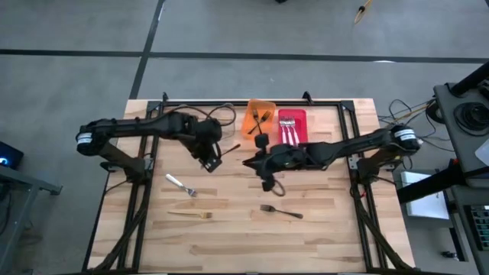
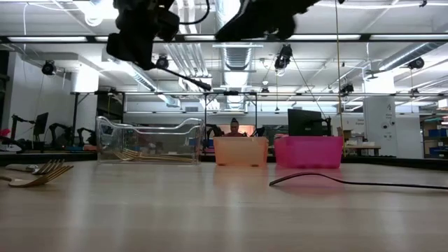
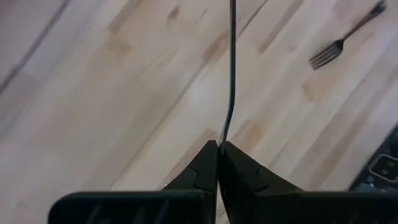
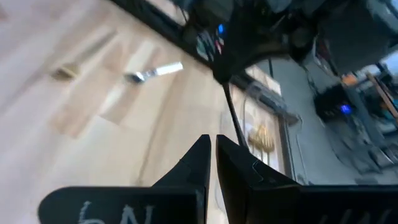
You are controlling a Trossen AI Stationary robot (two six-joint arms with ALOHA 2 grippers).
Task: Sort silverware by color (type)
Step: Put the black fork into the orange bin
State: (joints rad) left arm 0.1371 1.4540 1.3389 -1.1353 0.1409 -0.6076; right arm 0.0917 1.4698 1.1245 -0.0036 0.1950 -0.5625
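My left gripper [image 1: 212,159] hangs above the table's middle, shut on a slim black utensil [image 1: 229,150] that sticks out toward my right gripper [image 1: 248,162]. The right gripper is shut, holds nothing, and points at the left one from close by. Lying flat on the wood are a black fork [image 1: 280,211], a gold fork [image 1: 195,215] and a silver fork with a pale handle [image 1: 181,184]. Black forks lie in the orange bin [image 1: 246,114], silver ones in the red bin [image 1: 302,118], gold ones in the clear bin [image 2: 150,140]. My left gripper pinches one end of the black utensil [image 3: 225,129] between its two fingertips [image 3: 205,158]. The fingers slant down from above. The utensil [image 2: 189,77] sticks out sideways from them, lifted clear of the table, its free end slanting down toward the table's right.
The three bins stand in a row at the far edge. A dark metal frame [image 1: 348,130] borders the tabletop along its far edge and sides. Bare wood lies along the near edge in front of the three loose forks. A person sits far off in the room beyond the bins.
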